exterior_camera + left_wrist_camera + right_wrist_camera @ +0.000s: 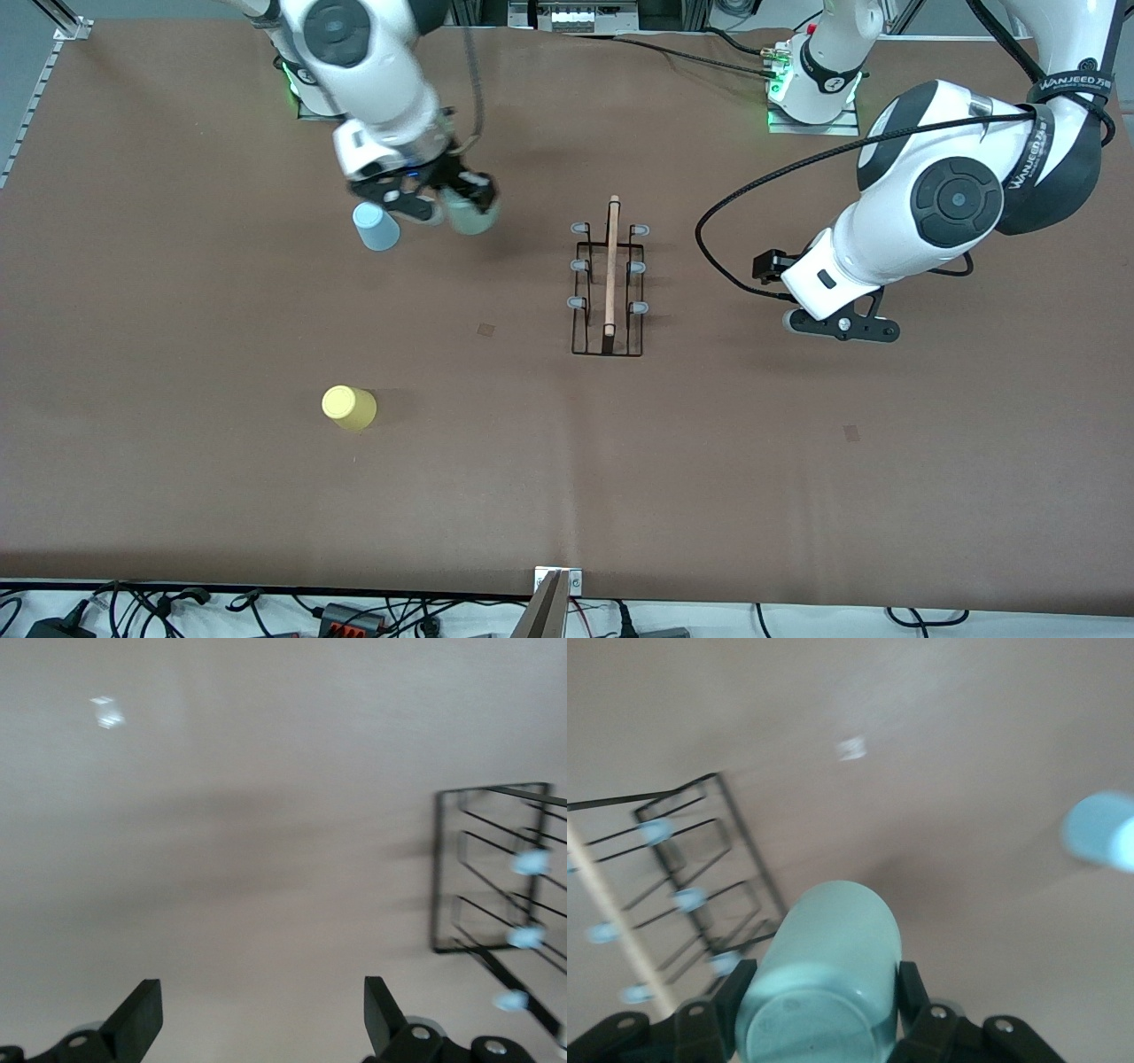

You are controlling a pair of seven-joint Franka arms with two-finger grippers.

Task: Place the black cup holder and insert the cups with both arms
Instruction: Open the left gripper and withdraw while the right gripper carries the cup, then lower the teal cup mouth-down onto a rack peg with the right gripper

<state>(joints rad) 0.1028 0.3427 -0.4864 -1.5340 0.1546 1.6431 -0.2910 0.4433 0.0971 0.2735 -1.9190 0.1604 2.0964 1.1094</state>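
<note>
While the left gripper (257,1014) gapes wide, right gripper (824,1005) fingers clamp the pale green cup (828,974).

My left arm (961,190) wears black cable straps (1076,84) printed "WANJEED" in white, one near the shoulder, another by the elbow joint; nothing else reads.

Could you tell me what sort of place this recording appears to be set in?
Probably a robotics lab bench: two white arms bolted along a brown-covered table, aluminium framing at its edge, cables along the near edge. The right claw holds a pale green cup.
</note>
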